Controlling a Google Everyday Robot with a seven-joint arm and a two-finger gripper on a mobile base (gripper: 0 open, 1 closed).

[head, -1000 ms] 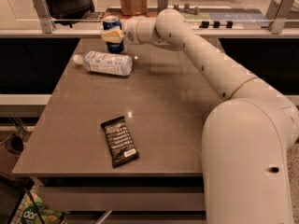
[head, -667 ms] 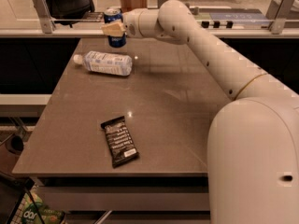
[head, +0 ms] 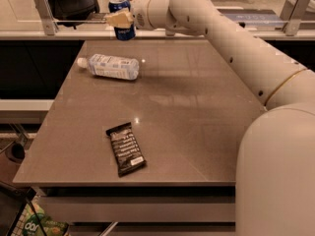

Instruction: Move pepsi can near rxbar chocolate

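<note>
The pepsi can (head: pixel 121 14), blue with a silver top, is upright and held in the air above the far left edge of the table. My gripper (head: pixel 119 19) is shut on the can, its cream fingers (head: pixel 116 19) across the can's middle. The arm reaches in from the right. The rxbar chocolate (head: pixel 126 148), a flat black wrapper with white text, lies near the table's front edge, left of the middle, far from the can.
A clear plastic bottle (head: pixel 109 66) with a white cap lies on its side at the far left of the brown table (head: pixel 197 112). A rail with posts (head: pixel 44 11) runs behind the table. A bag (head: pixel 34 225) sits on the floor at front left.
My gripper has lifted the pepsi can up off the table and a little toward the front; the bottle and the bar have not moved.
</note>
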